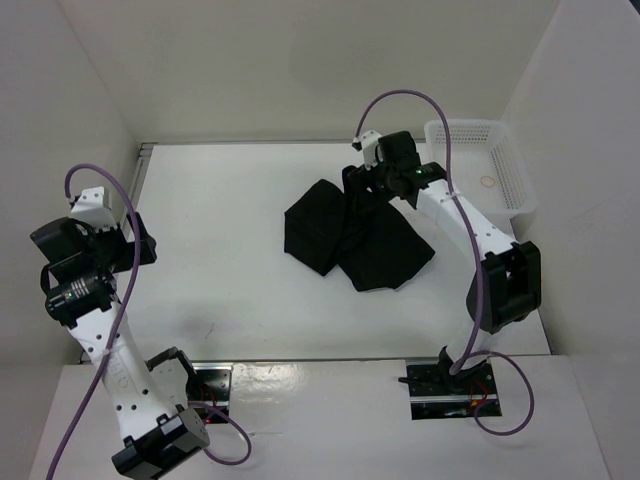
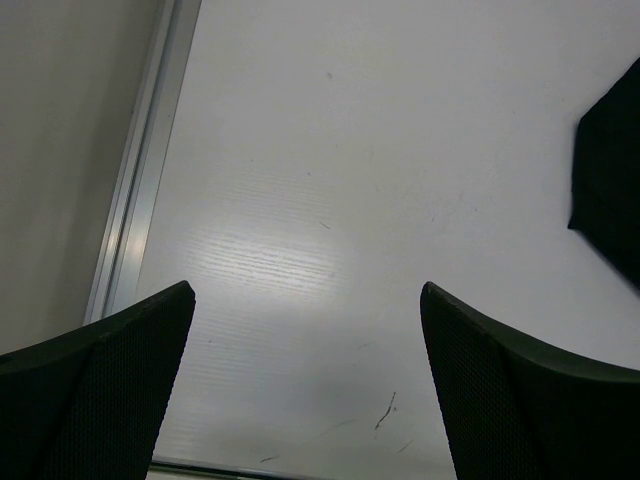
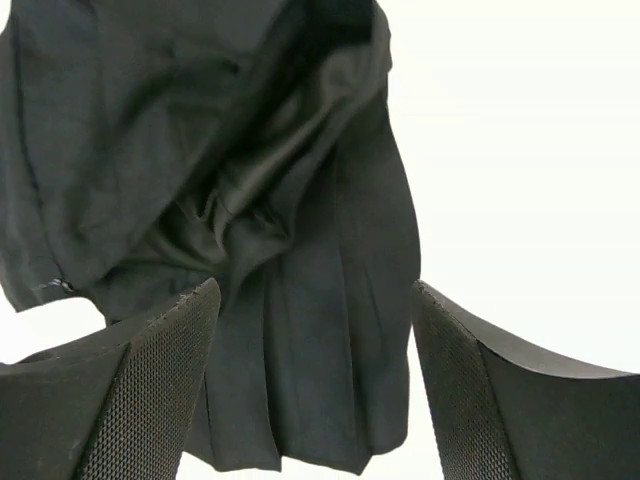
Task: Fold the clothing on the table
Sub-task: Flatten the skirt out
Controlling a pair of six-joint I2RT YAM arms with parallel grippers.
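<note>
Tiny brownish speck (image 1: pixel 488 182) in the basket (image 1: pixel 470 130) — unidentifiable

White mesh basket (image 1: pixel 468 128) at far-right corner — small round brownish item (image 1: pixel 488 182) inside.

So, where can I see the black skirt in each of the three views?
Top external: black skirt right of centre on the table.
Left wrist: only a corner of it at the right edge.
Right wrist: it fills the left and centre.
Shared landmark: the white table under it.

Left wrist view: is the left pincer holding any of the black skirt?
No, the left pincer stands open over the table, with the skirt only at the view's right edge.
</note>
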